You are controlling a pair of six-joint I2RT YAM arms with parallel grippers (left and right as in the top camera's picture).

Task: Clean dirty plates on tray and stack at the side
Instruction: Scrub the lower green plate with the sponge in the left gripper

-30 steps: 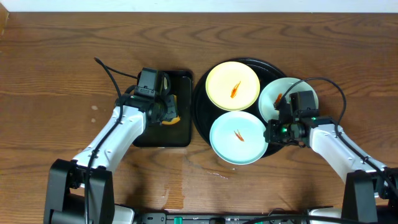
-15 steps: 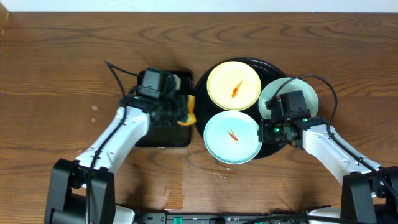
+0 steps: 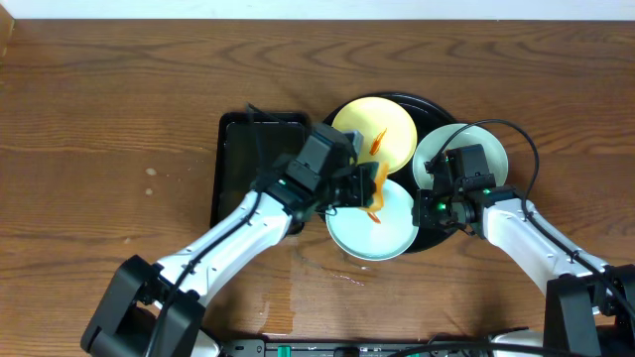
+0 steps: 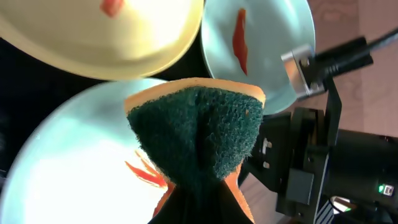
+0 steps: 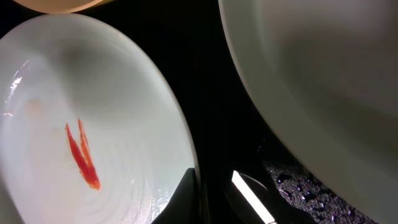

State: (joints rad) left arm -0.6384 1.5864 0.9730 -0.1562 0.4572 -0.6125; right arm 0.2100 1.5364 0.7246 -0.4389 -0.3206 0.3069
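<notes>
Left gripper (image 3: 365,186) clamps green-faced orange sponge (image 4: 196,130); right gripper (image 3: 432,210) pinches smeared mint-blue round plate (image 3: 379,238) by its rim; scrubbing could wrench it free

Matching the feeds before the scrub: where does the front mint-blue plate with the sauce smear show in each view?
Overhead: front mint-blue plate at centre, partly under the sponge.
Left wrist: lower left, behind the sponge.
Right wrist: left half, smear showing.
Shared landmark: the black tray, dark between the plates.
</notes>
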